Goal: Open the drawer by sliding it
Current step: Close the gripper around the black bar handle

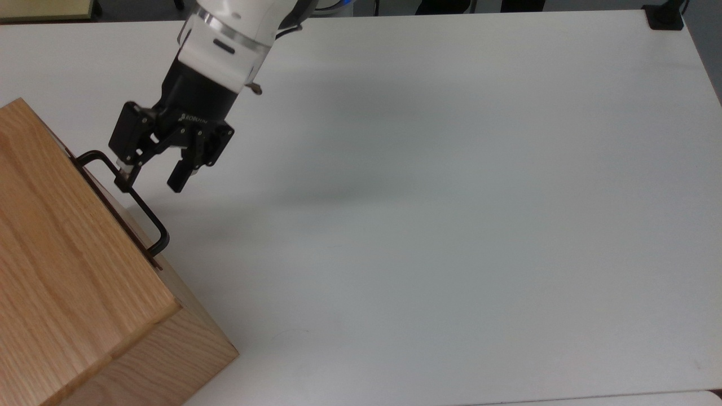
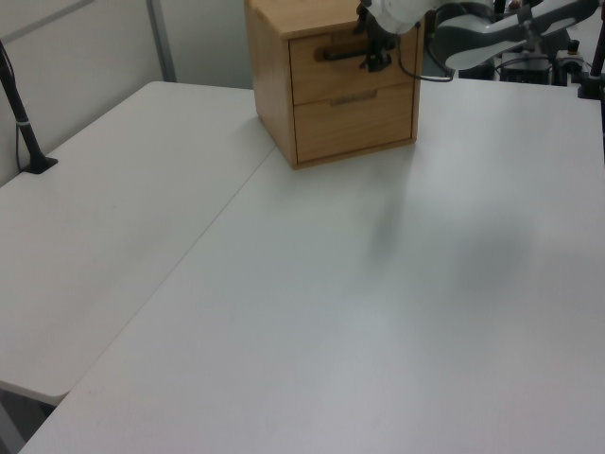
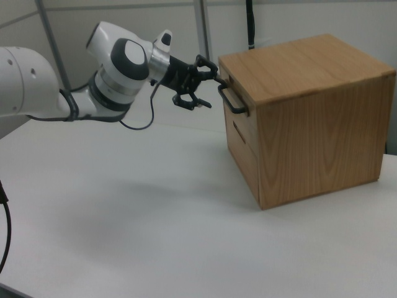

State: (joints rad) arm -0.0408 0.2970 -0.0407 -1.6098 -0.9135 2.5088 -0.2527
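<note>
The drawer (image 2: 331, 74) is the upper one in an oak cabinet (image 1: 67, 270) and sits flush with the cabinet's front. Its long black bar handle (image 1: 141, 210) sticks out toward the table. My gripper (image 1: 149, 181) hangs open right at the handle's upper half in the top view. One fingertip (image 1: 123, 181) overlaps the bar and the other is on the table side of it. I cannot tell if the finger touches the bar. In the right view the gripper (image 3: 206, 90) reaches from the right view's left to the handle (image 3: 231, 100). In the left view the gripper (image 2: 374, 55) is in front of the drawer's face.
The cabinet stands on a white table (image 1: 451, 225) that stretches wide to the top view's right. A lower drawer (image 2: 354, 121) sits under the upper one. A black clamp (image 1: 665, 17) is at the table's far corner. A black post (image 2: 21, 118) stands on the adjoining table.
</note>
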